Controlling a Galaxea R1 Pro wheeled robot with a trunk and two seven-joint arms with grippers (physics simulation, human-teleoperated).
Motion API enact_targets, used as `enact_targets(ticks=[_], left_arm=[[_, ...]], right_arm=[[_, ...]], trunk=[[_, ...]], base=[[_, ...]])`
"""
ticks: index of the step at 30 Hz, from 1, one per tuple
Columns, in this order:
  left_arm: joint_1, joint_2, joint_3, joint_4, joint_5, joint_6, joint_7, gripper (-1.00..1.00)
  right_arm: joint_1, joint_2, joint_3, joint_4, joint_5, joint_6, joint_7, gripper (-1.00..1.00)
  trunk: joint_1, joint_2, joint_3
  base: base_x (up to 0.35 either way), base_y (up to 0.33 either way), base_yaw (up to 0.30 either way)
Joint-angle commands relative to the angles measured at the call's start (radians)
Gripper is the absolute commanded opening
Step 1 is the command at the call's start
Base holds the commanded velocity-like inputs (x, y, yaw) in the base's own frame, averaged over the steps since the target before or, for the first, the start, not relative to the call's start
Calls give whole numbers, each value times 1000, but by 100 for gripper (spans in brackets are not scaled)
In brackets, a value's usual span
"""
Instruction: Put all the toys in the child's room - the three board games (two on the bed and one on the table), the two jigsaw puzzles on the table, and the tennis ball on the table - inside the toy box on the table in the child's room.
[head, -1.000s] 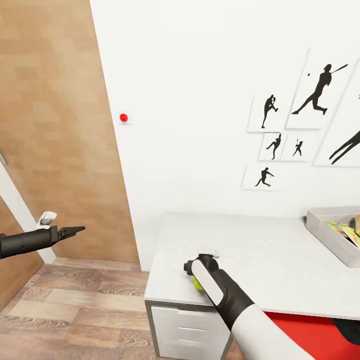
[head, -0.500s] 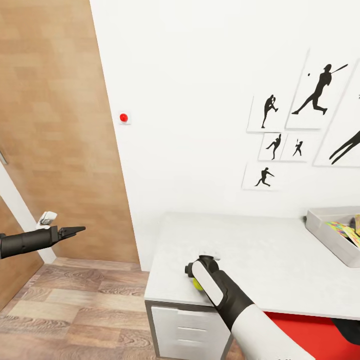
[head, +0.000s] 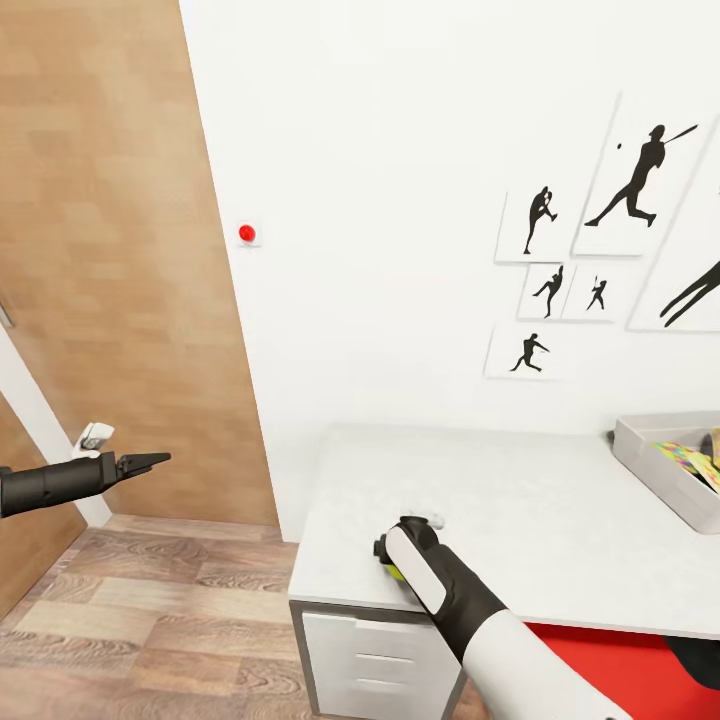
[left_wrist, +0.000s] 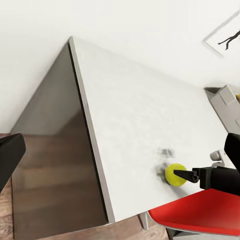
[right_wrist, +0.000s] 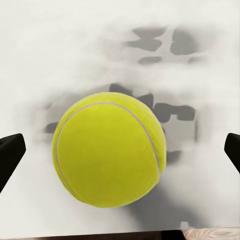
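Note:
The yellow tennis ball (head: 393, 573) lies on the table (head: 540, 520) near its front left corner, mostly hidden under my right gripper (head: 388, 562) in the head view. The right wrist view has the tennis ball (right_wrist: 107, 150) between two spread black fingertips (right_wrist: 10, 156), neither touching it. The left wrist view sees the tennis ball (left_wrist: 175, 175) and the right gripper (left_wrist: 192, 176) beside it. My left gripper (head: 158, 461) hangs open over the floor, far left of the table. The toy box (head: 648, 455) stands at the right with a jigsaw puzzle (head: 683, 460) inside.
A wooden door (head: 100, 250) is at the left, with plank floor (head: 150, 620) below it. White drawers (head: 370, 660) sit under the table's left end. A red chair (head: 600, 650) is tucked under the front edge. Baseball posters (head: 630, 190) hang on the wall.
My right gripper has sunk a little lower around the tennis ball, which now shows less in the head view. The left arm has not moved.

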Motion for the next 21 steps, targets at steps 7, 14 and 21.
enact_targets(ticks=[7,14,21], left_arm=[[-1,0,0,0,-1,4,-4,100],[-1,-1,-1,0,-1,4,-4,100],[-1,0,1,0,-1,4,-4,100]], right_arm=[[-1,0,0,1,-7,2,-8,100],[-1,0,0,1,-7,3,-8,100],[-1,0,0,1,-8,2,-8,100]], trunk=[[0,-1,-2],[19,-36,-17],[19,-36,-17]], base=[[0,0,0],[0,0,0],[0,0,0]])
